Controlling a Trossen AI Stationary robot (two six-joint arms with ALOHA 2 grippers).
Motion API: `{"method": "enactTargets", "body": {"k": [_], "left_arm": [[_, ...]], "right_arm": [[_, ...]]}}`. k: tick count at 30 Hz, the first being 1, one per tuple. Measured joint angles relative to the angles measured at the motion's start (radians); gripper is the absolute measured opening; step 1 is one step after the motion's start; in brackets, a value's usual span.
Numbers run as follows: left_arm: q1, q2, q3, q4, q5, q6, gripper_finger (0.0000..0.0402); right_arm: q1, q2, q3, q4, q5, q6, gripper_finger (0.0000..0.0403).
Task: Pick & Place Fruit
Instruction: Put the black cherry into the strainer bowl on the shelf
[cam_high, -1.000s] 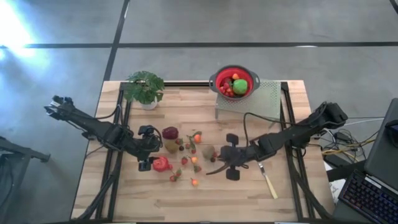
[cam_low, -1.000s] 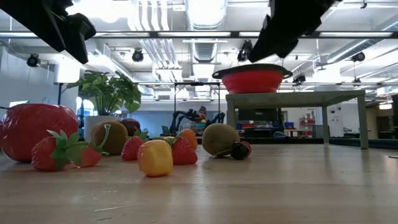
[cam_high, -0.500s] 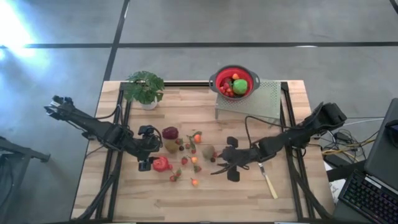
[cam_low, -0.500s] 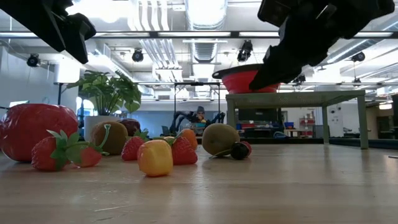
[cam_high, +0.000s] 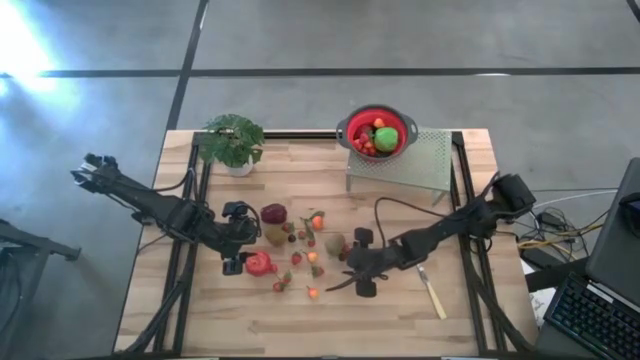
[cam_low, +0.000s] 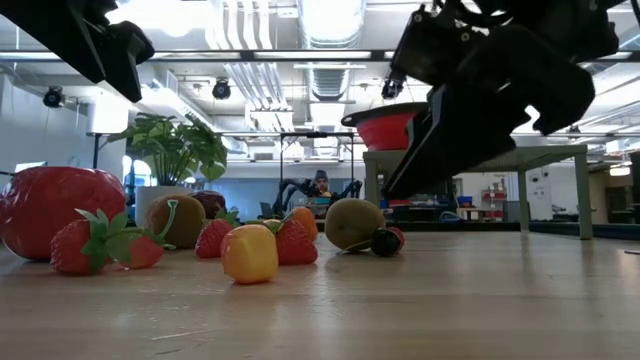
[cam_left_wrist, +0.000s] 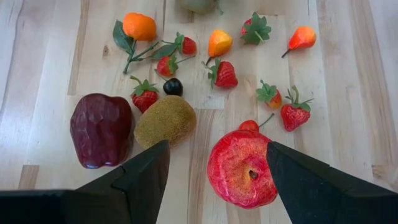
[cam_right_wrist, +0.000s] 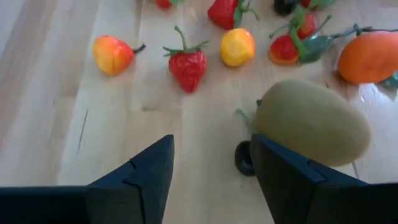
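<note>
Looking at the wooden table (cam_high: 200, 310), most of the fruit lies loose in a bunch in the middle, between the two arms. The biggest is one fat red fruit (cam_left_wrist: 242, 168). It looks hard, smooth and light like a toy, so it could slip; I think it is best held across its round middle. The left gripper (cam_high: 234, 238) hangs over it with its fingers wide apart, holding nothing. Next come one dark red apple (cam_left_wrist: 101, 129) and two fuzzy kiwis, a brown one (cam_left_wrist: 165, 120) just beside the apple and a greener one (cam_right_wrist: 311, 121). The fuzz should help a grip, and the short way across looks easiest. The right gripper (cam_high: 360, 262) is low, just beside the greener kiwi, with its fingers spread and nothing between them. One orange with leaves (cam_left_wrist: 138, 26) is smaller and round, so it may roll. I count about seven little strawberries (cam_left_wrist: 224, 73), two yellow-orange bits (cam_left_wrist: 219, 42) and at least two dark cherries (cam_right_wrist: 244, 158). These are tiny and could pop out, so pinch them right in the middle. A few more fruits, one of them green, sit in the red bowl (cam_high: 377, 113) on the wire rack (cam_high: 425, 165) at the back.
</note>
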Motion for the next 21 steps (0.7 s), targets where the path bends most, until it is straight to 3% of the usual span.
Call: {"method": "enactTargets", "body": {"k": [7,21], "left_arm": [[0.0,0.0,0.0,0.0,0.0,0.0,0.0273],[0.0,0.0,0.0,0.0,0.0,0.0,0.0273]], "right_arm": [[-0.023,0.033,0.002,0.004,0.009,0.004,0.0215],[-0.047,0.094,0.001,0.026,0.009,0.012,0.0188]]}}
